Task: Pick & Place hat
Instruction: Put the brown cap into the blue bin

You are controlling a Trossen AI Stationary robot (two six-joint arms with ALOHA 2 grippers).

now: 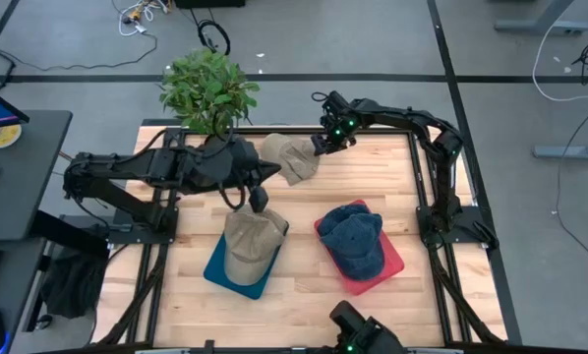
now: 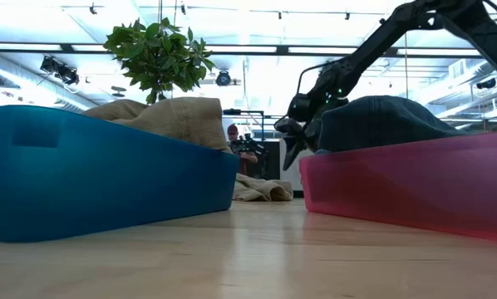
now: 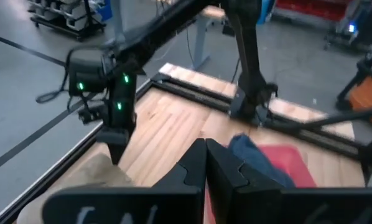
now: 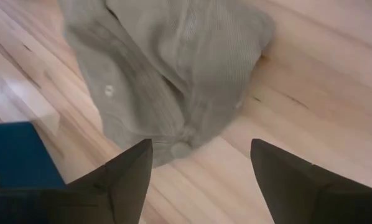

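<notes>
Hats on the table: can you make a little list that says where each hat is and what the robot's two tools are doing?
tan hat one: in the blue bin
blue hat: in the red bin
tan hat two: loose on the table, at the far side
right tool: open, over tan hat two
left tool: shut, empty, by the blue bin

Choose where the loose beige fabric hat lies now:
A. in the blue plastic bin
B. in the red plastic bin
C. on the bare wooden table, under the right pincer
C: the loose beige fabric hat lies on the wooden table, below the open right pincer.
</notes>
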